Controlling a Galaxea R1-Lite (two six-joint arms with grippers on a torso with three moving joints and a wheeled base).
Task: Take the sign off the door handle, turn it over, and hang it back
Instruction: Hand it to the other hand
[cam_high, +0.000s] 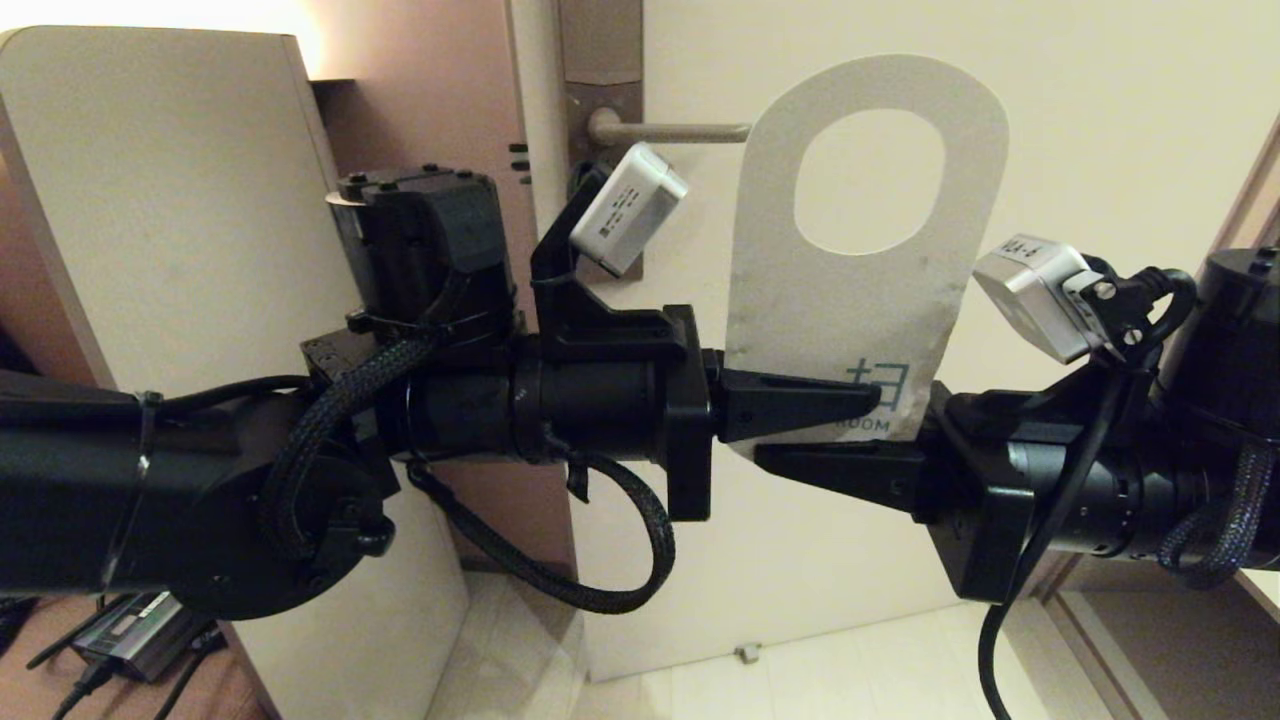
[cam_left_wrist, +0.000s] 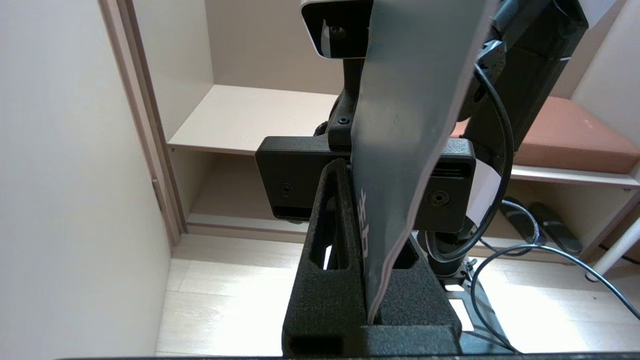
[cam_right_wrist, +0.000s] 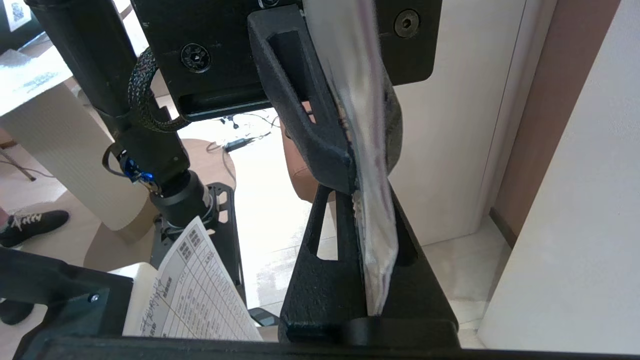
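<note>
Both arms fill the foreground of the head view, meeting at the lower end of the sign (cam_high: 850, 300). Left gripper (cam_high: 800, 405) is clamped on the sign's bottom edge from the left; right gripper (cam_high: 840, 465) is pinched on the same edge from the right, just below the left one. Both wrist views confirm the card sandwiched between closed fingers.

Door (cam_high: 1100, 120): pale panel behind everything, its edge running down the centre of the head view. A light cabinet (cam_high: 180, 200) stands to the left of it.

Sign: off the door handle (cam_high: 670, 130), held upright in the air just beside the lever's free end, oval hole uppermost, white face toward the head camera with blue lettering partly hidden by the fingers.

Progress, as I judge it: removal done; this looks like a two-handed handover in the middle of turning the card. Flip not finished, rehanging not begun.

Obstructions: left wrist camera (cam_high: 628, 208) sits close under the lever, so the approach to the handle is crowded. A printed sheet (cam_right_wrist: 195, 295) and a person's shoe (cam_right_wrist: 30, 225) show in the right wrist view, well clear.
</note>
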